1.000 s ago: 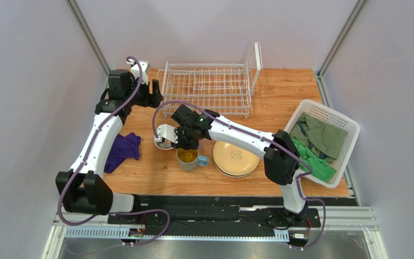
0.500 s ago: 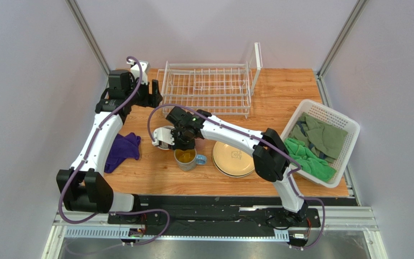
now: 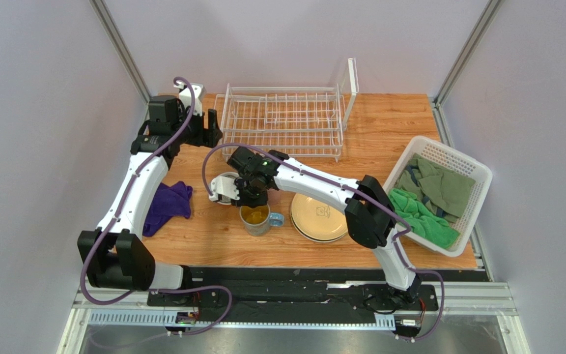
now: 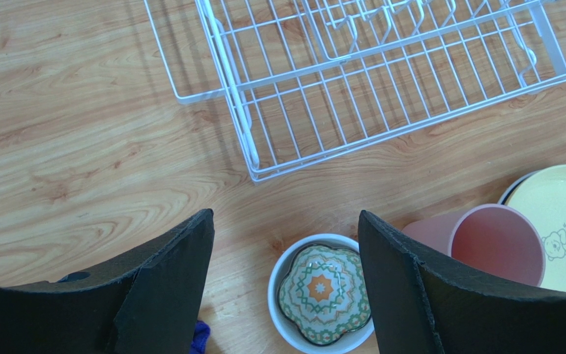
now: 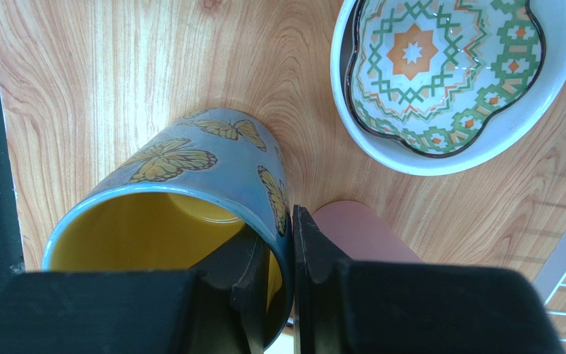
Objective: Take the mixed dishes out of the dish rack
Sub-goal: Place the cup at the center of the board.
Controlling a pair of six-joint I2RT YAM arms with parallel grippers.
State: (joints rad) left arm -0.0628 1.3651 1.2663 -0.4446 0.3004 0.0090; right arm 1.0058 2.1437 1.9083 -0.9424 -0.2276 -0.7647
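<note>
The white wire dish rack (image 3: 282, 118) stands at the back and holds no dishes; it also shows in the left wrist view (image 4: 367, 74). My right gripper (image 3: 253, 198) is shut on the wall of the blue mug (image 3: 256, 217), one finger inside its yellow interior (image 5: 190, 192). The small white patterned bowl (image 3: 224, 187) sits just left of it. The pink tumbler (image 4: 496, 243) stands beside the mug, under my right arm in the top view. The cream-yellow plate (image 3: 321, 216) lies on the dark-rimmed plate (image 4: 507, 195). My left gripper (image 3: 211, 133) hangs open and empty by the rack's left end. The orange bowl is out of view.
A white lattice basket (image 3: 452, 158) with green cloths (image 3: 430, 199) stands at the right edge. A purple cloth (image 3: 166, 205) lies at the left beside my left arm. Grey walls close in the table at the back and sides.
My right arm has come down a little at the mug, its elbow swinging left. The left arm has not moved.
</note>
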